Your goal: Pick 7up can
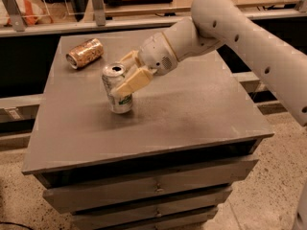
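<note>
Gripping stage, by the look of it. The gripper (121, 75) sits over the left-centre of the table top (192, 109), and its two tan fingers (132, 82) are narrowed onto the 7up can (121, 101). One finger lies across the can's near side, approx halfway up. The other is tucked behind, up by the rim. From where I stand they read as clamped on it, not just bracketing it.

The can isn't upright. Its silver top leans left, away from the wrist, and the green-banded base is at or barely off the surface; can't tell which. The white arm (230, 18) comes in from the upper right, w/ the wrist angled down toward the can.

So approach and close look done, and the lift is the bit left. Next move, imo, is a straight pull upward, slow enough that the tilted can doesn't pivot between the pads. The hold looks diagonal rather than square across the body, so a jerk could twist the can out. If it slips, better to re-open and re-seat lower on the body than to drag it.

Nothing is crowding the can. A copper-brown can (85, 53) lies on its side near the back-left corner, well apart from the grasp, so no clash on the way up. The rest of the top is bare around the can, w/ drawers (153, 188) below, out of the way.
</note>
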Robot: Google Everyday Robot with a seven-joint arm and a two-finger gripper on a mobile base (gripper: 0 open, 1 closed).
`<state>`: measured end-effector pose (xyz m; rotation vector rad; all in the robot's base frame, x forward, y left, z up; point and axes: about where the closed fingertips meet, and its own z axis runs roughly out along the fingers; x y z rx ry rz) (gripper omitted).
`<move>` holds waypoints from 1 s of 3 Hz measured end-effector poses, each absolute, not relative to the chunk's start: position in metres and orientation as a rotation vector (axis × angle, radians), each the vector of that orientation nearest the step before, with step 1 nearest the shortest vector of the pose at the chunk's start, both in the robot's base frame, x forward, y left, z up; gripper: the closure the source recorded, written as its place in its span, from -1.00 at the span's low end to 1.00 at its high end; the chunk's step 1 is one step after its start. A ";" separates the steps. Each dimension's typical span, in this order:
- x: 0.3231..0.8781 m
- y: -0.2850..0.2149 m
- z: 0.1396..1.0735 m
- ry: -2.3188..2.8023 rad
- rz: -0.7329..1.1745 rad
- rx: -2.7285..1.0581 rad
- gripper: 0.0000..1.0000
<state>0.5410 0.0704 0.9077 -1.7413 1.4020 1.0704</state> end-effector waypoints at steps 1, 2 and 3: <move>0.554 0.075 0.932 1.404 1.039 -1.731 1.00; 0.582 0.086 0.985 1.320 1.008 -1.651 1.00; 0.582 0.086 0.985 1.320 1.008 -1.651 1.00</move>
